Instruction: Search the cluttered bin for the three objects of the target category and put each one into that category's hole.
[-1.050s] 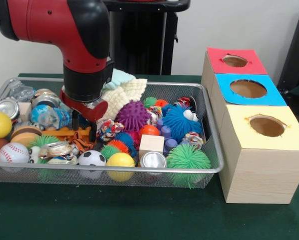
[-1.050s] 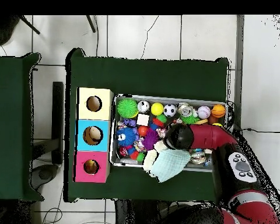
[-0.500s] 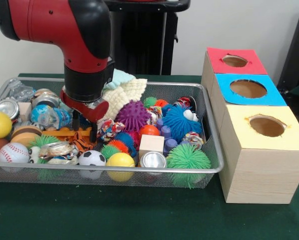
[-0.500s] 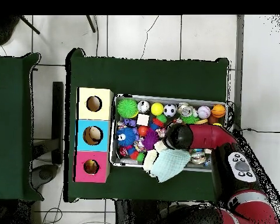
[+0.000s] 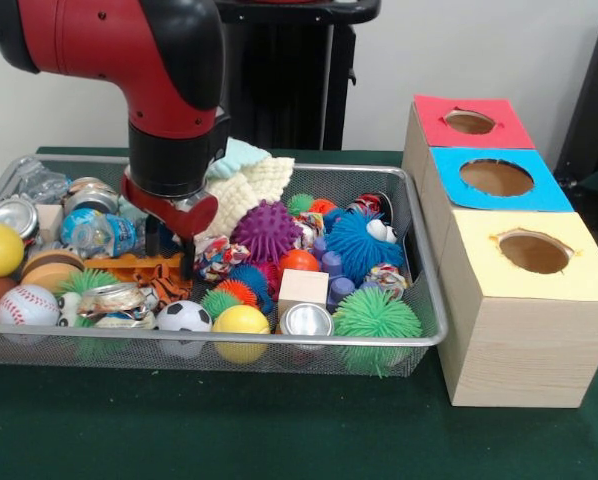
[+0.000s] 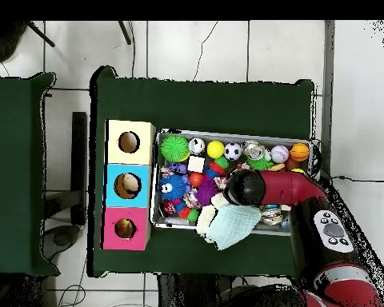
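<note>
The gripper (image 5: 169,248) hangs low in the left half of the wire mesh bin (image 5: 419,262). Its two dark fingers (image 5: 188,256) stand apart, with an open gap between them, and they hold nothing. Their tips are just above an orange tiger-striped toy (image 5: 144,270) that lies among the clutter. Which category is the target I cannot tell from the pictures, so I name what lies around.

Just right of the gripper there is a small knotted rope toy (image 5: 219,256), and behind it a purple spiky ball (image 5: 266,230). A pile of knitted cloths (image 5: 247,180), cream and pale blue, leans over the far rim of the bin. To the left of the gripper lies a crushed plastic bottle (image 5: 97,232), with crushed cans (image 5: 13,214) beyond it. Along the near wall stand a baseball (image 5: 25,305), a small soccer ball (image 5: 183,317), a yellow ball (image 5: 241,321), a silver can (image 5: 306,320) and a green stringy ball (image 5: 376,314). A wooden cube (image 5: 302,287) sits just behind the can, and a blue furry toy with eyes (image 5: 359,243) is further back.

To the right of the bin stands a row of three wooden boxes. The yellow-topped box (image 5: 524,262) is nearest, then the blue-topped box (image 5: 497,179), then the red-topped box (image 5: 470,122). Each has a round hole in its top. In the overhead view the red arm (image 6: 287,188) reaches over the bin from the base side.
</note>
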Motion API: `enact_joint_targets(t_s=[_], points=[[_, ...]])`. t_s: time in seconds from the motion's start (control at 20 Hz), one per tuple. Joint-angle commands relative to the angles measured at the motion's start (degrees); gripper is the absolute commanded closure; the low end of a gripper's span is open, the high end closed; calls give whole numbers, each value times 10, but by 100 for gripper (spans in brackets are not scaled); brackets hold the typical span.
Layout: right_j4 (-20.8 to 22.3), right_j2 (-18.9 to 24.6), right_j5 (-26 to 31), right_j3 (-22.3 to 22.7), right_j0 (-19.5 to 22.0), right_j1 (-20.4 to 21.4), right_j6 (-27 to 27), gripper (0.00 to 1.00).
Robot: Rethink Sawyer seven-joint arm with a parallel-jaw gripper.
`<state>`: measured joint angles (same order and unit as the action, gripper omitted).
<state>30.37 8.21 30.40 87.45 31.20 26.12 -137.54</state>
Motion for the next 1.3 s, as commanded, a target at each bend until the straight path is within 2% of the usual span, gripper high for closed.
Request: enact_joint_targets(t_s=[0.05,0.45,0.95,1.1,1.3], points=[[-28,53,60,41,7,52,67,0],[-45,60,79,34,10,60,73,0],[-31,55,59,-17,-6,12,58,0],[-31,54,58,-23,-8,7,56,0],[-25,42,30,-21,-14,-8,32,0]])
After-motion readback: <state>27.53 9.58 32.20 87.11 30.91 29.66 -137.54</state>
